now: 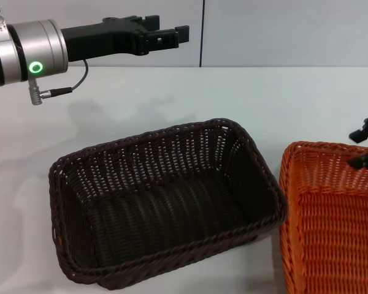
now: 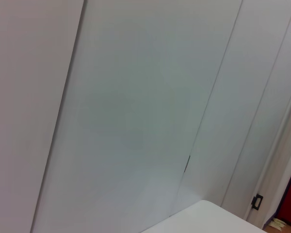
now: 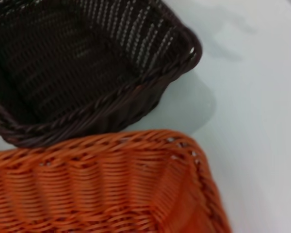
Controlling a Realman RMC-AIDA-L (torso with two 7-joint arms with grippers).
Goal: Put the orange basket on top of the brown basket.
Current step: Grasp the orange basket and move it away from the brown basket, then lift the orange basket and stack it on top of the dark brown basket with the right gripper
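The brown basket [image 1: 162, 202] sits empty on the white table, in the middle of the head view. The orange basket [image 1: 331, 214] stands just to its right, close beside it and cut off by the picture's edge. My right gripper [image 1: 366, 147] is at the right edge, over the orange basket's far rim, with its two black fingertips apart and nothing between them. The right wrist view shows the orange basket's rim [image 3: 102, 189] with the brown basket [image 3: 87, 73] beyond it. My left gripper [image 1: 172, 33] is held high at the back left, away from both baskets.
The white table [image 1: 282, 98] stretches behind and to the left of the baskets. A pale wall with a panel seam [image 1: 202, 30] stands at the back. The left wrist view shows mostly wall panels [image 2: 136, 121] and a table corner [image 2: 208, 218].
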